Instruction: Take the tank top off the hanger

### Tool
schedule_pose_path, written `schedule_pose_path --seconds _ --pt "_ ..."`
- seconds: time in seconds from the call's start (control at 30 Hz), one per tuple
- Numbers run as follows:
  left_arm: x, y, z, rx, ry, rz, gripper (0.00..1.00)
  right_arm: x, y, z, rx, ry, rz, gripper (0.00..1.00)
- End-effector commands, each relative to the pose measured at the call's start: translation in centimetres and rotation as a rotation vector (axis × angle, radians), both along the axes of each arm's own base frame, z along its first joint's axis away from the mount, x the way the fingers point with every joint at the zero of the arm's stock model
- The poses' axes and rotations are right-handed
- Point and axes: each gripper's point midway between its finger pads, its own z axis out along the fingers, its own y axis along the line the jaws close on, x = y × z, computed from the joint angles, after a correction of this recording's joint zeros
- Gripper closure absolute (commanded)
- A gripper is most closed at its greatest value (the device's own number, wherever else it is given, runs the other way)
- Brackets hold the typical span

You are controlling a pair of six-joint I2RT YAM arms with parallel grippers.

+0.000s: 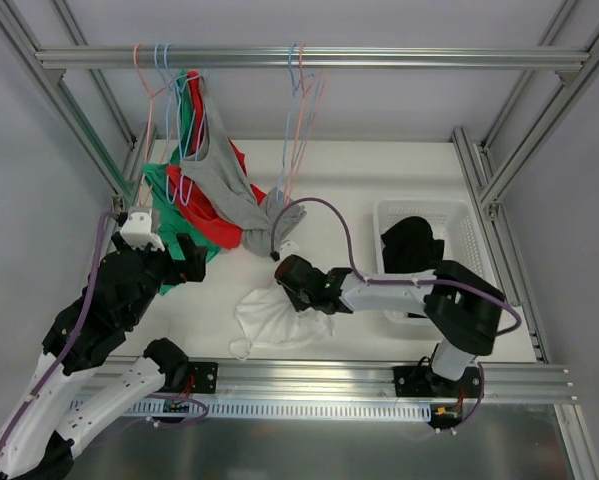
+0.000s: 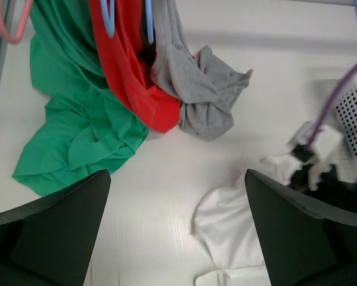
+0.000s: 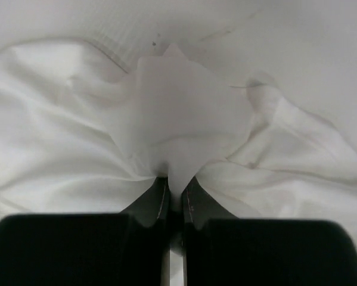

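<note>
Nearest the right wrist camera, the fingers of the right gripper (image 3: 175,192) are seen pressed together on a raised fold of the white tank top (image 3: 178,113), a thin, crumpled cloth. The fold is pinched between the two dark fingers and stands up from the rest of the cloth. In the overhead view this white tank top is found spread flat on the white table (image 1: 379,180), off any hanger, just to the left of the white perforated plastic basket (image 1: 469,225). A black garment (image 1: 414,240) is held inside that basket.

Further left of the basket, the fingers of the left gripper (image 2: 177,229) are held wide apart above the table, with nothing between them.

Left of the basket and further back, three garments are draped from thin hangers down onto the table: a green cloth garment (image 2: 77,131) farthest from the basket, a red one (image 2: 136,77) beside it, and a grey tank top (image 2: 202,89) nearest the basket, its lower end bunched on the table. Blue wire hangers (image 2: 109,18) and a pink wire hanger (image 2: 14,24) are seen at their upper ends. Behind and to the left of the basket, the aluminium rail (image 1: 379,57) is crossed by more pink and blue bare hangers (image 1: 299,95).
</note>
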Motion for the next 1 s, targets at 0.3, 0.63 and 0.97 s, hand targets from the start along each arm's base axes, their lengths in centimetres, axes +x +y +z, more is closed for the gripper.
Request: schedule_pose_path --seconds 0.3,0.63,0.97 --pt "-1.2 1.0 -3.2 -0.009 0.024 0.020 0.01 5.1 -14.8 22.1 0.190 -0.316 -0.288 1.00" --pt "-1.2 1.2 -3.3 -0.035 0.020 0.043 0.01 9.0 -27.7 28.6 0.112 -0.434 -0.560 1.00" --pt "-1.1 1.4 -3.4 -0.035 0.018 0.057 0.01 12.7 -35.2 19.9 0.029 -0.288 -0.823 1.00"
